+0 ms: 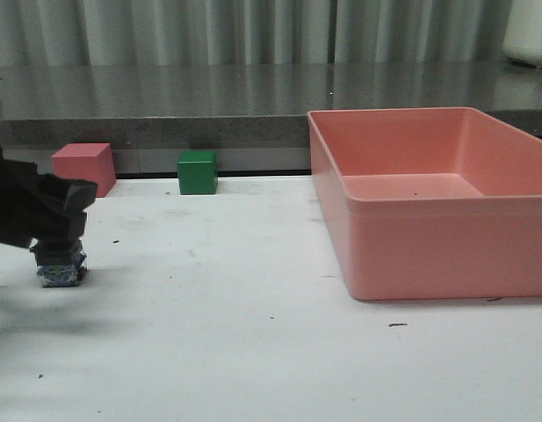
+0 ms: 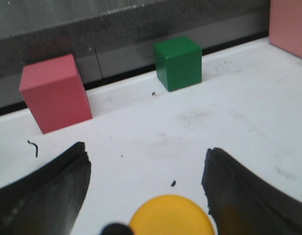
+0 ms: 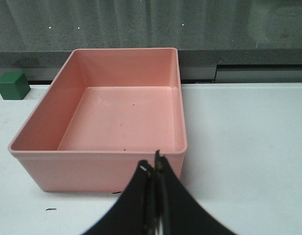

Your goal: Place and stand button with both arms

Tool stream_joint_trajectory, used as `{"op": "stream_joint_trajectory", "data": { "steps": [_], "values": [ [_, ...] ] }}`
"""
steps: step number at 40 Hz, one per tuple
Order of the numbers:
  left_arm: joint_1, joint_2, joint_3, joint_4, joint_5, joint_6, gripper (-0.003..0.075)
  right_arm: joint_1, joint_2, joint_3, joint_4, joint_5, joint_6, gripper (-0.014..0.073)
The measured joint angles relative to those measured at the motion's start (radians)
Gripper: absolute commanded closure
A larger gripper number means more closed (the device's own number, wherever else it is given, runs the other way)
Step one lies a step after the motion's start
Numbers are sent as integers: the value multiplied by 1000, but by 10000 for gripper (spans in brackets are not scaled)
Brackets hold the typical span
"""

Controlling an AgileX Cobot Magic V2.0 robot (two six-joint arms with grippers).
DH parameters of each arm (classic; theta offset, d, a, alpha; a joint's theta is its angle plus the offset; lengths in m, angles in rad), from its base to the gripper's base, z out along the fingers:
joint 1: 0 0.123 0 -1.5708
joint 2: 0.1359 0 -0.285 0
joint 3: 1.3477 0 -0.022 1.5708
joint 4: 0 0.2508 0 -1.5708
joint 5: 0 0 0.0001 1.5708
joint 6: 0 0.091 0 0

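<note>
- Button [image 2: 171, 215]: yellow cap up, upright on the counter [image 1: 253, 334], far left, between the spread fingers of the left end effector [image 1: 58, 237].
- Left arm nearer; nothing gripped.
- Right end effector [image 3: 154, 169]: closed, empty, in front of the tray [image 3: 111, 169].

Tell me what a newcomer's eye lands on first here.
The large pink bin fills the table's right side, empty. At the far left, the left gripper sits over the button, whose yellow cap shows between its open fingers. A pink cube and green cube stand along the back edge.
</note>
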Motion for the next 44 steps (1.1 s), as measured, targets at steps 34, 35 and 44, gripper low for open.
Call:
{"op": "stream_joint_trajectory", "data": {
  "steps": [34,35,44],
  "values": [
    [0,-1047,-105,-116,1175,-24,566,0,0,0,0,0,0,662],
    [0,-1082,-105,-119,1206,-24,595,0,0,0,0,0,0,662],
    [0,-1327,-105,-119,1409,-24,740,0,0,0,0,0,0,662]
  ]
}}
